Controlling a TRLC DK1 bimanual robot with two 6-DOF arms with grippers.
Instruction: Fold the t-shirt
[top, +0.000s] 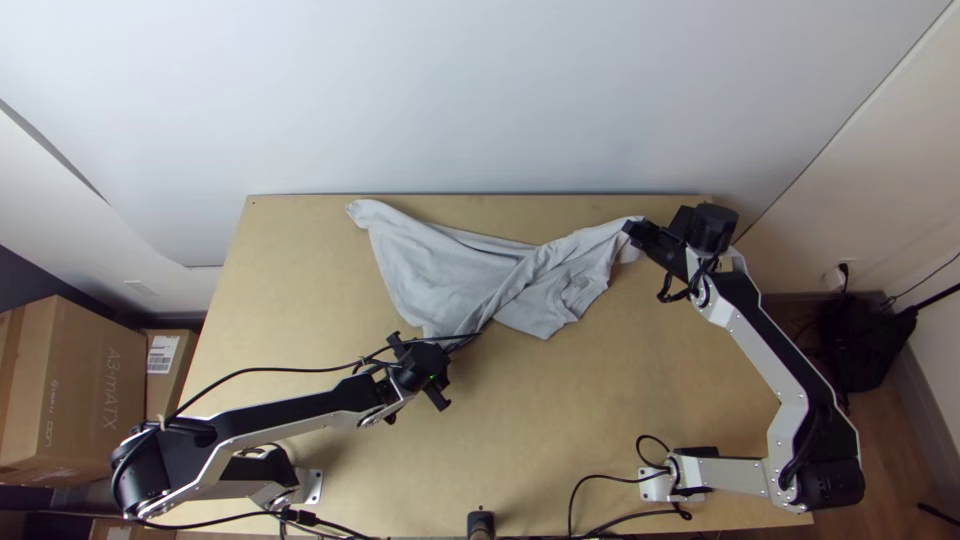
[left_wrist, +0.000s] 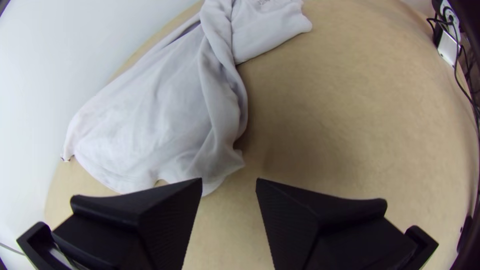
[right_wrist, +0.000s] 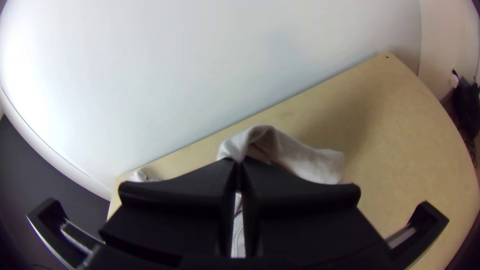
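The light grey t-shirt (top: 440, 270) lies bunched and twisted across the table's far half, with a diagonal fold through its middle. My right gripper (top: 630, 229) is at the shirt's right end, shut on a bunched part of it. In the right wrist view, cloth (right_wrist: 310, 162) spreads out from between the tips of my right gripper (right_wrist: 239, 162). Beside the shirt's near edge, my left gripper (top: 424, 368) stands open. In the left wrist view, the shirt (left_wrist: 155, 110) lies beyond my left gripper (left_wrist: 229, 181), with nothing between its fingers.
The wooden table (top: 560, 430) has bare surface nearer the arms' bases. A white wall (top: 480, 100) rises behind its far edge. Cables (top: 610, 480) lie at the near edge beside the right base. Cardboard boxes (top: 75, 390) stand left of the table.
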